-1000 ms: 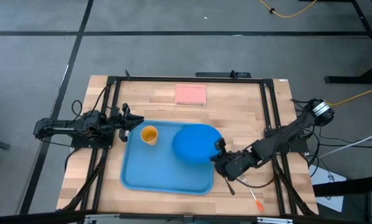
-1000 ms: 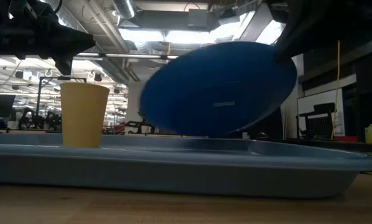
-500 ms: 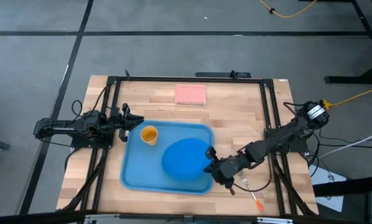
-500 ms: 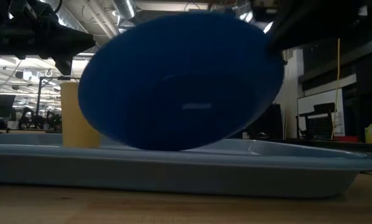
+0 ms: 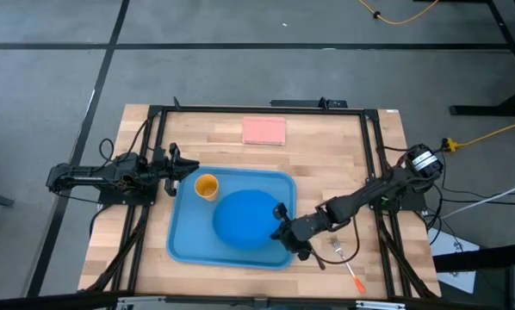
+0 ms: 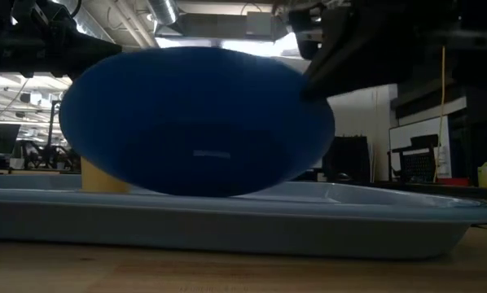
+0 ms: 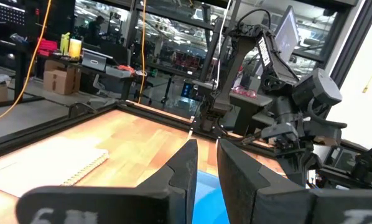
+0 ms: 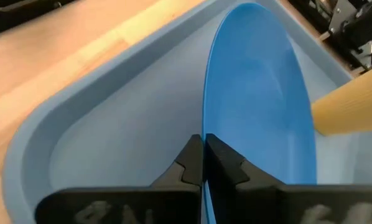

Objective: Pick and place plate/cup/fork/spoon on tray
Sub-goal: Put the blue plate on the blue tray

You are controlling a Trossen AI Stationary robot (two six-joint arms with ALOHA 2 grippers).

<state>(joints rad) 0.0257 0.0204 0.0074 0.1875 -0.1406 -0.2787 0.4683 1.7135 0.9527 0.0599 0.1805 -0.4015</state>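
The dark blue plate (image 5: pixel 243 218) is over the middle of the light-blue tray (image 5: pixel 189 245), tilted, its underside toward the table's near edge in the low view (image 6: pixel 199 122). My right gripper (image 5: pixel 282 226) is shut on the plate's right rim. The yellow cup (image 5: pixel 206 186) stands upright in the tray's far left corner. The orange-handled fork (image 5: pixel 350 270) and the dark spoon (image 5: pixel 318 260) lie on the table right of the tray. My left gripper (image 5: pixel 187 165) is open and empty, beside the tray's far left corner. My right gripper pinches the plate's rim (image 8: pixel 204 127) on its right side, one finger on each face. The fingers come from the table's right, slanting down. The plate is tilted over the tray floor; whether its lower edge (image 6: pixel 203 192) touches the tray I cannot tell.
A pink pad (image 5: pixel 263 130) lies near the table's far edge. A black frame (image 5: pixel 374 155) runs round the work area. The tray's near left part (image 5: pixel 193 237) is bare.
My right gripper has carried the plate from the tray's far right corner toward the table's left and near edges, to over the tray's middle. The plate has stayed tilted in the hold and now stands in front of the cup in the low view.
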